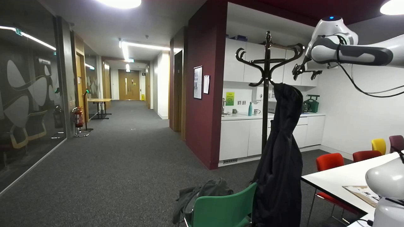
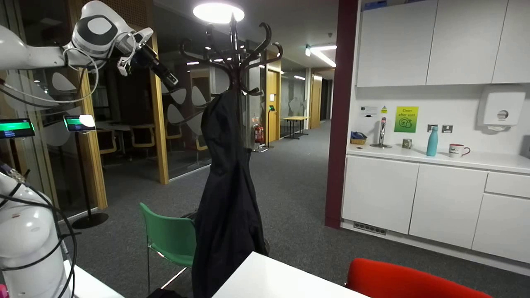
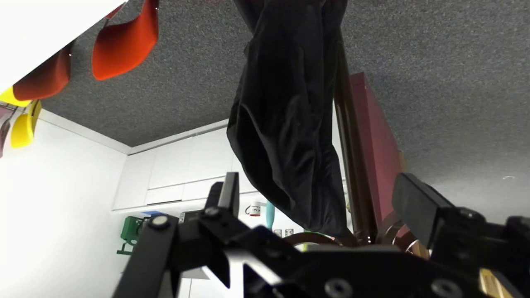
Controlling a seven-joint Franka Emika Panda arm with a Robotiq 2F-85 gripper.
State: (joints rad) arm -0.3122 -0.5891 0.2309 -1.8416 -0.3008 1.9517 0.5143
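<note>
My end effector (image 3: 318,194) is spread wide, with its two jaws standing far from each other, and it pinches nothing. I hold it high, about at the level of the curved hooks of a dark coat stand (image 1: 265,107), near to this stand but apart from it. The black jacket (image 2: 227,178) hangs there in long folds; in the wrist view it appears between my jaws, farther off and untouched.

The jacket is close to one corner of the white surface (image 2: 285,277). Near the edge of this surface lies a flat brown-edged piece (image 1: 363,193) with dark marks. A red chair (image 1: 329,162) stands at another edge. The green chair (image 2: 169,231), which bears dark clothing (image 1: 205,190), is just beside the jacket.

Along the wall, the kitchen surface (image 2: 501,159) carries a tap (image 2: 382,130), a turquoise bottle (image 2: 432,142) and a mug (image 2: 456,150). The grey floor (image 1: 135,164) continues into a corridor, towards wooden doors (image 1: 129,94).
</note>
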